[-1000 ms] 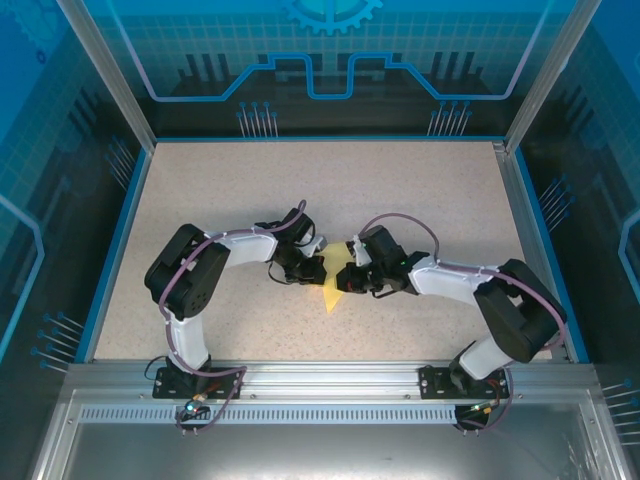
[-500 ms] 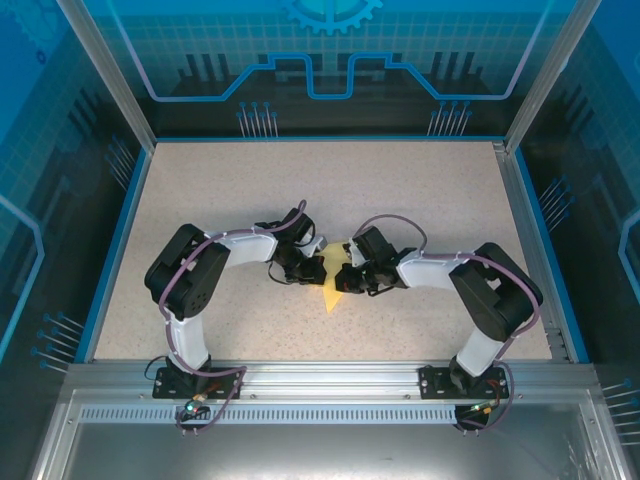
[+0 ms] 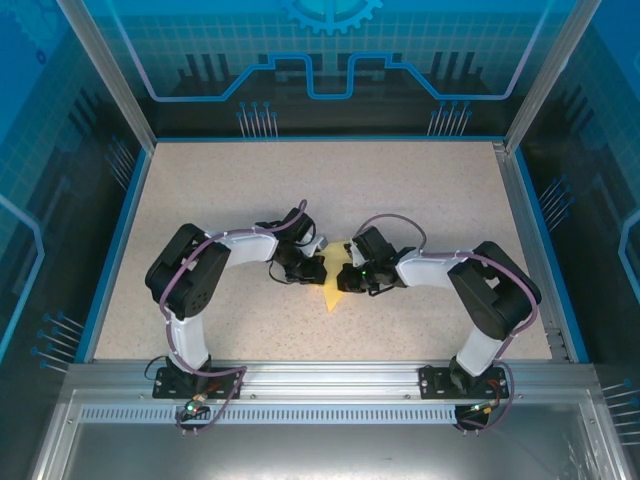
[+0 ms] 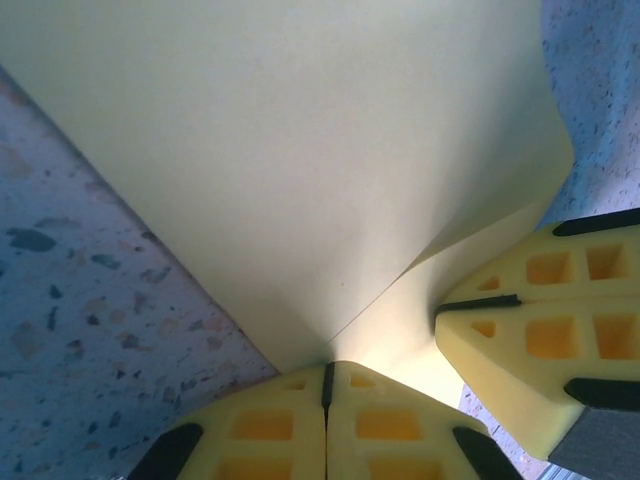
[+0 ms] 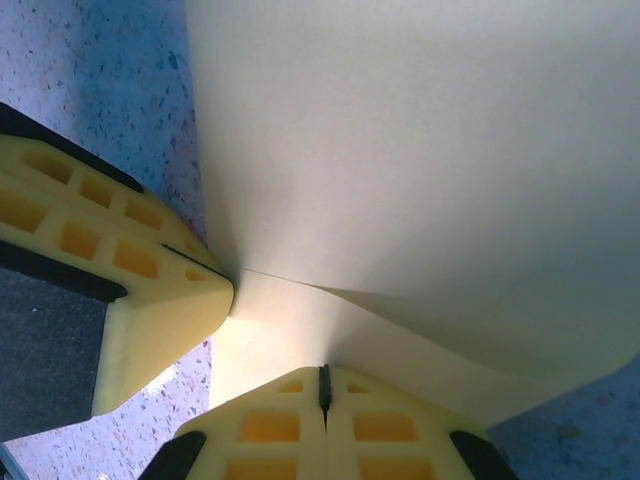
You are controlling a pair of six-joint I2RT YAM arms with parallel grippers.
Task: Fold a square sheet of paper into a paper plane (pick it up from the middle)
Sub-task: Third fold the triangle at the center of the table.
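Top external view: your right arm [image 3: 480, 292] tucks its elbow in, and the right gripper [image 3: 347, 279] edges left, closer to the left gripper [image 3: 315, 268].
Both grippers stay clenched on the paper [image 3: 330, 294], which sits in the middle of the table [image 3: 250, 200] between them with one flap lifted. The left arm [image 3: 200, 270] holds still. By my read, you are drawing the fold over, not creasing yet.

Sheet of paper [image 4: 300, 150] plain pale yellow, unprinted. My left gripper [image 4: 326, 385], right gripper [image 5: 323, 392]: yellow fingers [image 4: 270, 428], black trim. Table [image 3: 230, 190] beige, dark speckles, blue rim. My left arm [image 3: 190, 275], right arm [image 3: 490, 295] black with white links; cables [image 3: 395, 221] purple.
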